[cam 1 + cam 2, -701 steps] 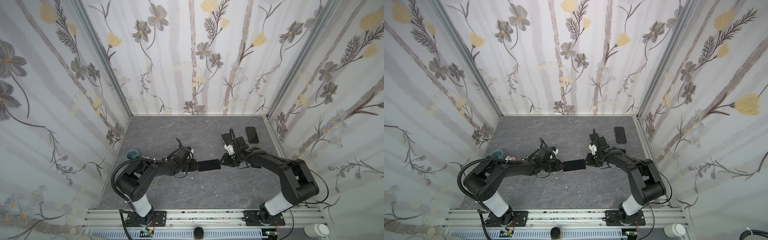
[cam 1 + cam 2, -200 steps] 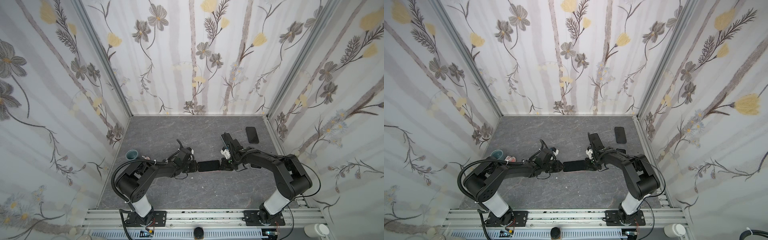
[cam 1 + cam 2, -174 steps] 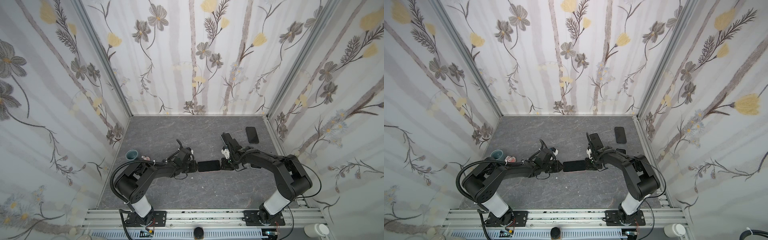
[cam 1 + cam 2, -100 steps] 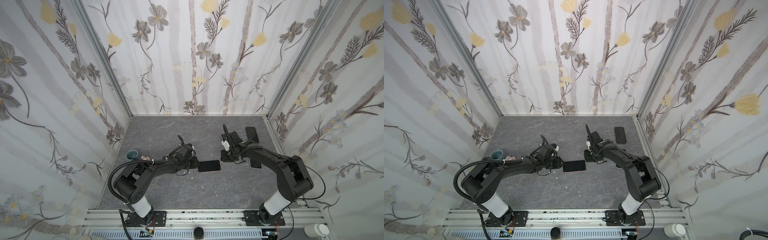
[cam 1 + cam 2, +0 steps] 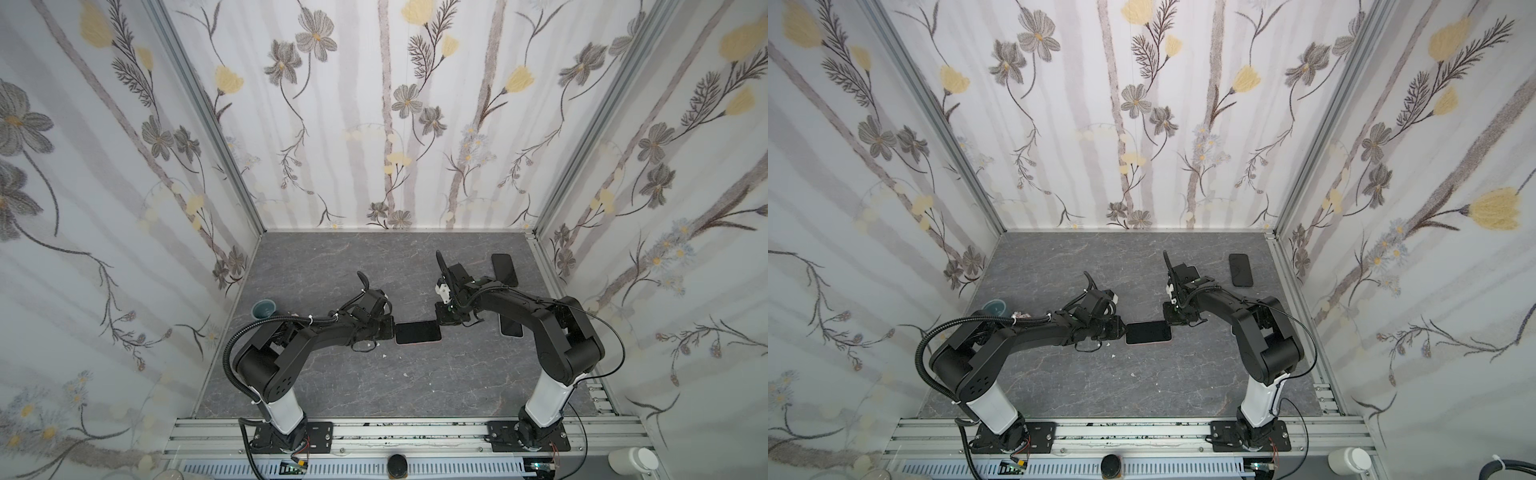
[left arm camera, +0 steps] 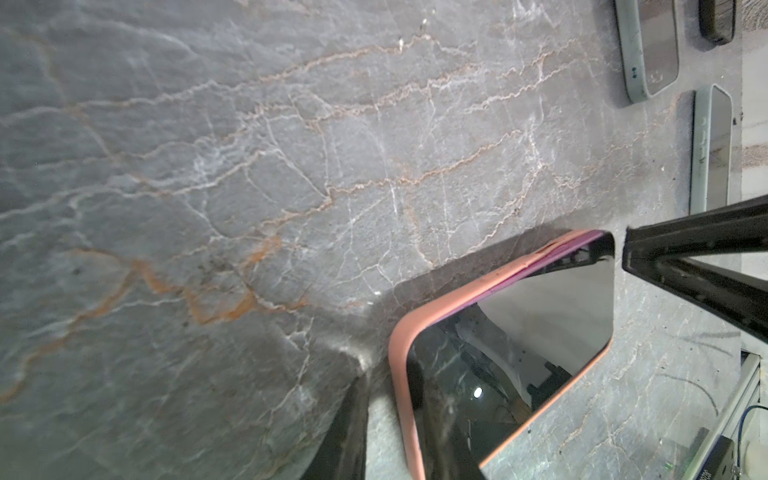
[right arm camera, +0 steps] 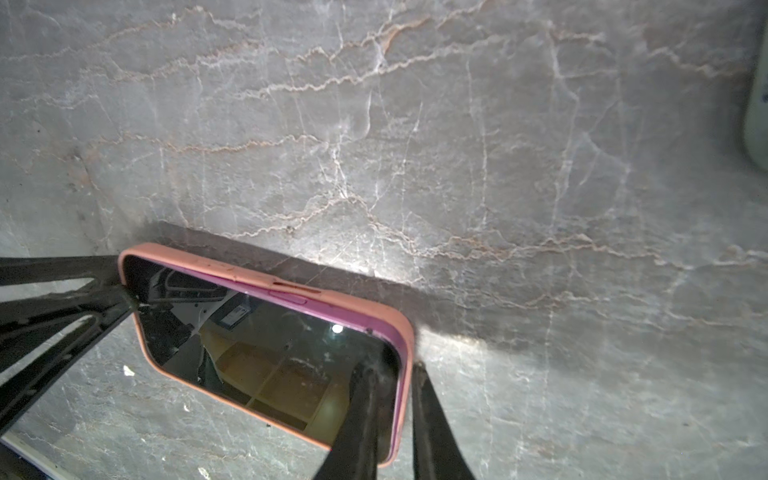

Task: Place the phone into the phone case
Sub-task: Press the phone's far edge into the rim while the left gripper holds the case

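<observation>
The phone (image 5: 417,332), black screen up, lies in the pink phone case (image 7: 405,332) mid-table in both top views. A purple strip shows inside the case's rim along one long side. My left gripper (image 5: 395,330) is at the phone's left end. In the left wrist view it (image 6: 392,386) straddles the end rim, narrowly open. One finger is over the screen. The other finger (image 6: 349,432) stands a little clear outside. My right gripper (image 5: 441,322) is at the far right corner. In the right wrist view it (image 7: 392,370) is narrowly open astride the rim.
Two other dark phones lie to the right, one (image 5: 504,269) near the back right corner and one (image 5: 510,326) under the right arm. A teal cup (image 5: 264,308) stands at the left wall. Flowered walls close three sides of the grey table (image 5: 374,382).
Half a second ago the right gripper had pulled back from the phone's right end. It is now down at the far right corner. Phone and left gripper have hardly moved.
</observation>
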Controlling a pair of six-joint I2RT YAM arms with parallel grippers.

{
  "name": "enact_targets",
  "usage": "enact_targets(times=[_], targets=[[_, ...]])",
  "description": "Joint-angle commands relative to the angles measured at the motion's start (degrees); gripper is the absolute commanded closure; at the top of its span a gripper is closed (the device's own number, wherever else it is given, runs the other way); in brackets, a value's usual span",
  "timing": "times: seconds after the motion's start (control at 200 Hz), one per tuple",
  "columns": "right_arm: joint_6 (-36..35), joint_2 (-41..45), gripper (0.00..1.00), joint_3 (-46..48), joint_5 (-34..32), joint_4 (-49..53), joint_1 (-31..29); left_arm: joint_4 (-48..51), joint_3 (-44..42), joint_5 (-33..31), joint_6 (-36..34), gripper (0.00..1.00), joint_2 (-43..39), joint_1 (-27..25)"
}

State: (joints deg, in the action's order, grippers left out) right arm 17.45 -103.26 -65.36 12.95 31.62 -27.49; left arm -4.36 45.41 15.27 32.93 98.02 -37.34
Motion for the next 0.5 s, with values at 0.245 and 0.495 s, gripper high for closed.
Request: enact_targets(times=[0.245, 0.495], targets=[[-0.7, -2.3, 0.87, 0.1, -2.4, 1.5, -0.1, -0.9, -0.6, 0.3, -0.1, 0.75, 0.8, 0.0], [-0.3, -4.3, 0.90, 1.5, -4.4, 1.8, -0.1, -1.2, -1.0, 0.4, 0.1, 0.75, 0.6, 0.0]])
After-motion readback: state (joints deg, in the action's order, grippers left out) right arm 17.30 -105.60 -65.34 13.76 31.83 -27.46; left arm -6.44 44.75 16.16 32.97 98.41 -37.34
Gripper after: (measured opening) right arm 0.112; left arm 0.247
